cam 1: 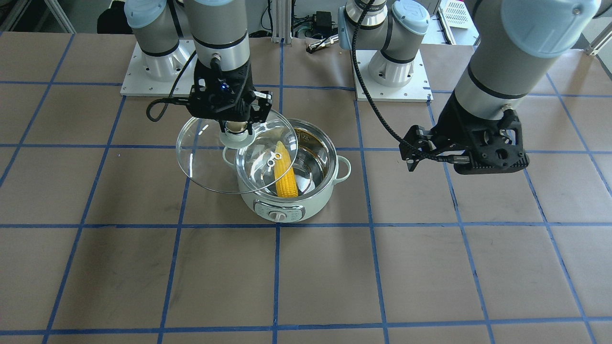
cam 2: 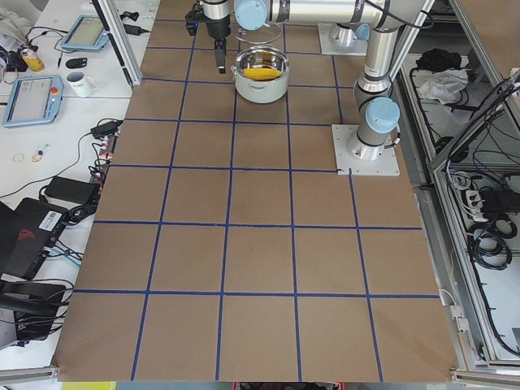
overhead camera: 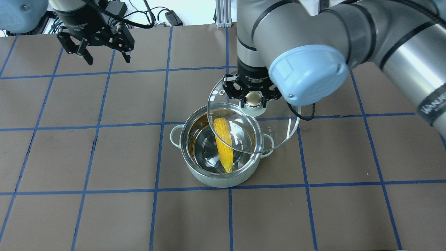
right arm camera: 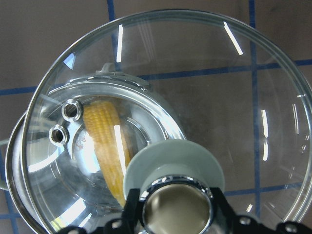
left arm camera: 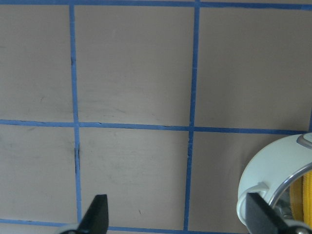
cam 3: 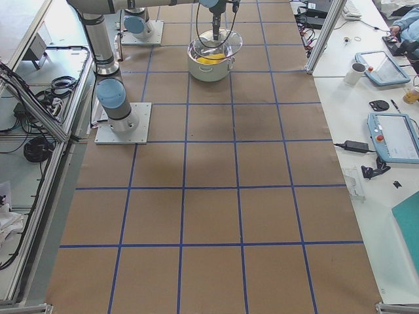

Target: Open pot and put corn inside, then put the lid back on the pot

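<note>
The mint-green pot [cam 1: 316, 203] stands open mid-table, also in the overhead view [overhead camera: 223, 180]. The yellow corn [cam 1: 286, 173] lies inside it, leaning on the steel wall [overhead camera: 225, 146]. My right gripper [cam 1: 235, 127] is shut on the knob of the glass lid [cam 1: 208, 165] and holds it tilted above the pot, off to one side, overlapping part of the opening [overhead camera: 278, 130]. The right wrist view shows the lid [right arm camera: 195, 68] with the corn [right arm camera: 105, 139] below it. My left gripper [overhead camera: 108, 61] is open and empty, away from the pot [left arm camera: 273, 165].
The two arm base plates [cam 1: 146, 76] stand at the robot's side of the brown table, which is marked with blue tape lines [cam 1: 277, 267]. Cables and a power supply [overhead camera: 172, 17] lie beyond the far table edge.
</note>
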You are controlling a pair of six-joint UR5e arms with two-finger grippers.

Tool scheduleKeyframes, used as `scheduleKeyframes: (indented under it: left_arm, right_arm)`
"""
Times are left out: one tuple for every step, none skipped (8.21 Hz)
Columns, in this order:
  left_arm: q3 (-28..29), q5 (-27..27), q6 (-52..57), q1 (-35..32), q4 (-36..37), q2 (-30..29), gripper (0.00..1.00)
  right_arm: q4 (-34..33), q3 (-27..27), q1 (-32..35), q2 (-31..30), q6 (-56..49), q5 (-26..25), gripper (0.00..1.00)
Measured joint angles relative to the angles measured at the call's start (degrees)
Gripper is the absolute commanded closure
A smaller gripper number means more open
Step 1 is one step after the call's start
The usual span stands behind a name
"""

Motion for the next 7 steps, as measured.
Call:
scheduleKeyframes:
  left_arm:
    - [0.08, 0.05, 0.64, 2.35, -0.11, 0.58, 0.00]
    - [0.13, 0.12, 0.89, 4.05, -0.17, 1.27, 0.00]
    - [0.10, 0.16, 0.98, 4.89, -0.04, 1.87, 0.00]
    - [0.10, 0.06, 0.99, 5.20, 0.05, 2.61, 0.00]
    - [-0.08, 0.09, 0.85, 5.29, 0.04, 3.66, 0.00]
    - [-0.30, 0.17, 0.57, 5.24, -0.03, 4.43, 0.00]
    - [-0.45, 0.22, 0.37, 5.17, -0.10, 4.97, 0.00]
  right_arm:
    - [-1.53, -0.54, 2.18, 1.92, 3.60, 0.18, 0.79]
    - [-2.69, -0.95, 3.54, 3.64, 5.78, 0.36, 0.79]
    - [-3.32, -1.18, 4.42, 5.46, 6.66, 0.57, 0.79]
    - [-3.85, -1.33, 4.90, 7.03, 7.10, 1.12, 0.79]
    - [-4.41, -1.37, 5.13, 7.94, 7.35, 1.76, 0.79]
    - [-4.70, -1.34, 5.23, 8.43, 7.46, 2.20, 0.80]
    - [-4.81, -1.13, 5.44, 8.71, 7.51, 2.43, 0.80]
